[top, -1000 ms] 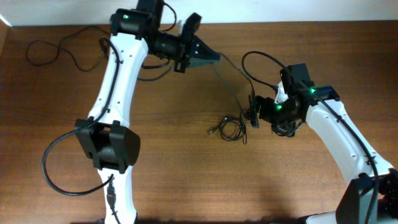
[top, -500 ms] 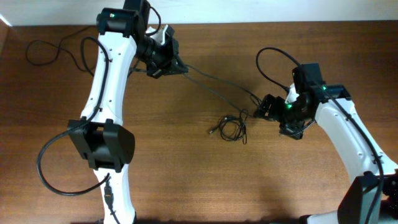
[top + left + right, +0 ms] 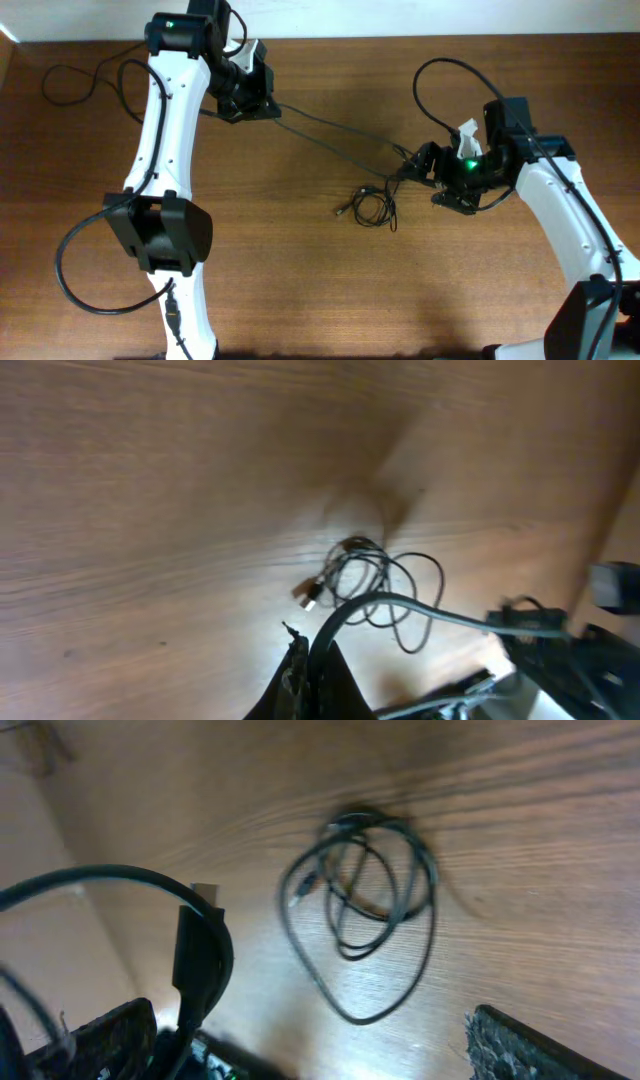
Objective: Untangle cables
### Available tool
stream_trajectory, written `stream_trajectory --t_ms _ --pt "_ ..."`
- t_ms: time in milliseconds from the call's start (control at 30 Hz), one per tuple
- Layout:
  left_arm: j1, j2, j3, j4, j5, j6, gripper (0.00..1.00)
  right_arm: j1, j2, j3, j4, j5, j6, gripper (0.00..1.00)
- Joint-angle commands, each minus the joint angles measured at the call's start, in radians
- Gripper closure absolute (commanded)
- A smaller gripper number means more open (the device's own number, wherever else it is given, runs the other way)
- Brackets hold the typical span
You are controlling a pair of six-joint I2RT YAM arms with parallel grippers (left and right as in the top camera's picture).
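The left gripper [image 3: 312, 678] has its dark fingers pressed together on one thin black cord [image 3: 440, 615], though the fingers are cut off at the frame's edge. The cord runs in a slack curve above the brown wooden table [image 3: 300, 280] to the right gripper [image 3: 312, 1045], whose fingers stand wide apart. A black plug end [image 3: 200, 960] is just beside one finger, and contact cannot be made out. The remaining tangle of thin black cords [image 3: 350, 548] lies on the table near the right gripper.

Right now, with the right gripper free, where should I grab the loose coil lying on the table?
Probably its wide outer loop, coming straight down from above. The coil lies flat on the table, and that single strand bows clear of the knotted centre.
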Motion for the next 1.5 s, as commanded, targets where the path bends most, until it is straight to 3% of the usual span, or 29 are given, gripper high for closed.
stream_trajectory --t_ms 0,67,200,533,700,800,900,1000,1100,1133,1200,1267,1300,1467 --pt "0.036 -0.005 0.018 0.015 -0.192 0.025 1.00 -0.036 -0.058 0.055 -0.016 -0.137 -0.098 0.01" --pt "0.036 -0.005 0.018 0.011 -0.259 -0.018 1.00 -0.036 -0.081 0.088 -0.052 -0.067 -0.093 0.01" --pt "0.036 -0.005 0.018 0.004 -0.309 -0.054 1.00 -0.036 -0.124 0.188 -0.209 0.372 0.060 0.01" --pt "0.042 -0.005 0.019 0.008 -0.296 -0.080 1.00 -0.037 -0.135 0.219 -0.298 0.666 0.143 0.01" --pt "0.066 -0.006 0.084 0.030 -0.100 0.029 1.00 -0.037 -0.135 0.219 -0.302 0.603 0.129 0.01" --pt "0.084 -0.006 0.167 0.034 0.010 0.049 1.00 -0.037 -0.135 0.219 -0.245 0.364 -0.052 0.01" --pt "0.089 -0.006 0.256 0.033 0.103 0.135 1.00 -0.037 -0.135 0.219 -0.218 0.223 -0.098 0.01" --pt "0.089 -0.007 0.336 0.023 0.114 0.149 1.00 -0.035 -0.135 0.219 -0.237 0.277 -0.089 0.01" --pt "0.089 -0.007 0.424 0.023 0.075 0.148 1.00 -0.035 -0.135 0.219 -0.340 0.655 0.093 0.01" --pt "0.089 -0.007 0.448 0.020 0.047 0.141 1.00 -0.036 -0.135 0.219 -0.356 0.680 0.101 0.02" --pt "0.088 -0.007 0.463 0.013 0.027 0.141 1.00 -0.036 -0.135 0.219 -0.346 0.566 0.043 0.01" --pt "0.088 -0.006 0.463 -0.001 0.027 0.141 1.00 -0.036 -0.135 0.219 -0.286 0.230 -0.193 0.01" --pt "0.088 -0.006 0.463 -0.013 0.027 0.141 1.00 -0.036 -0.135 0.219 -0.246 -0.077 -0.357 0.01" --pt "0.088 -0.006 0.463 -0.061 0.027 0.142 1.00 -0.036 -0.135 0.219 -0.139 -0.563 -0.465 0.02"
